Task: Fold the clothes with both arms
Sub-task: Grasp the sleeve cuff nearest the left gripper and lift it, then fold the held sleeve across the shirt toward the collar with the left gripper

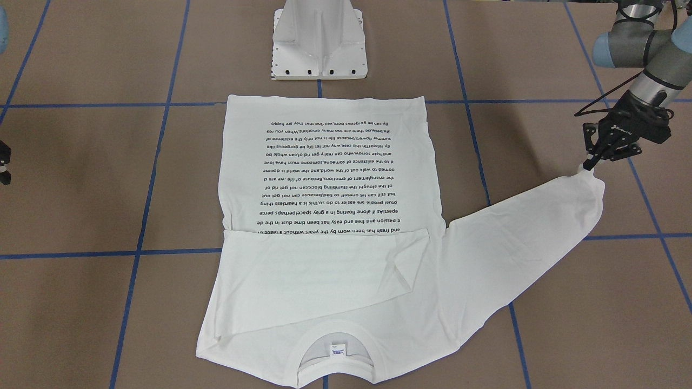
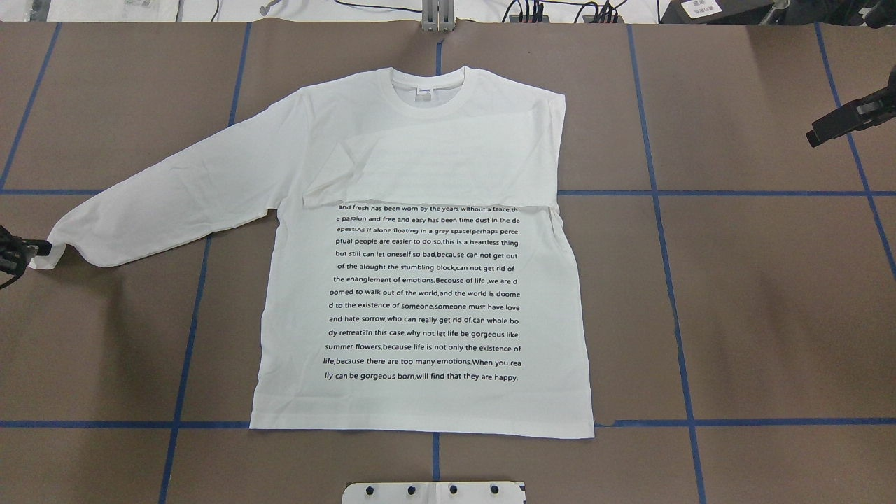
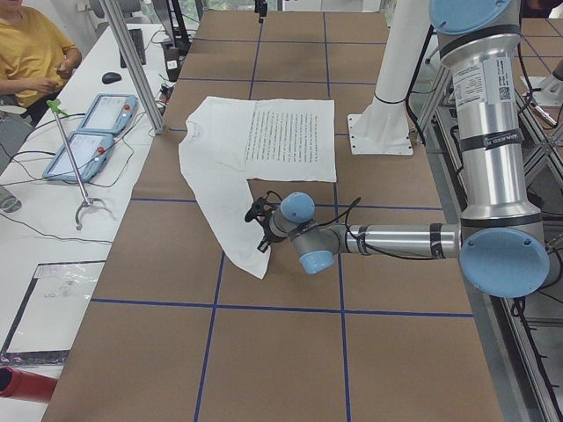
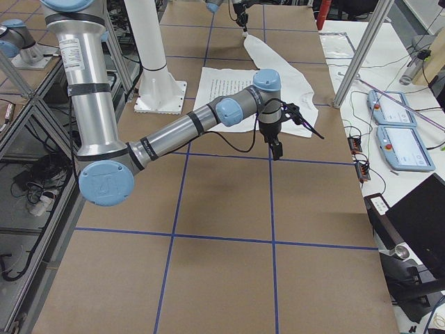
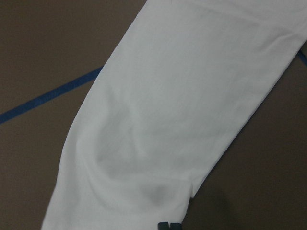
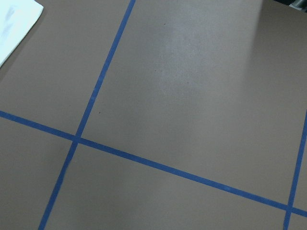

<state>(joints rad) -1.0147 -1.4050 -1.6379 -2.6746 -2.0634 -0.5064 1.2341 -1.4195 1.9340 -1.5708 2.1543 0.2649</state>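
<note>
The white long-sleeved T-shirt (image 2: 427, 294) lies flat on the brown table, black text up, collar (image 2: 428, 87) at the far side from the robot. One sleeve (image 2: 434, 168) is folded across the chest. The other sleeve (image 2: 175, 203) stretches out to the robot's left. My left gripper (image 1: 588, 165) is shut on that sleeve's cuff (image 1: 586, 172) a little above the table; it also shows in the overhead view (image 2: 31, 250). The sleeve (image 5: 182, 110) fills the left wrist view. My right gripper (image 2: 815, 135) hangs empty and open over bare table, well away from the shirt.
The white pedestal base (image 1: 319, 40) stands just behind the shirt's hem. Blue tape lines (image 6: 158, 165) grid the table. Beyond the far table edge are a side table with two tablets (image 3: 92, 123), a metal post (image 3: 132, 61) and a seated person (image 3: 26, 53).
</note>
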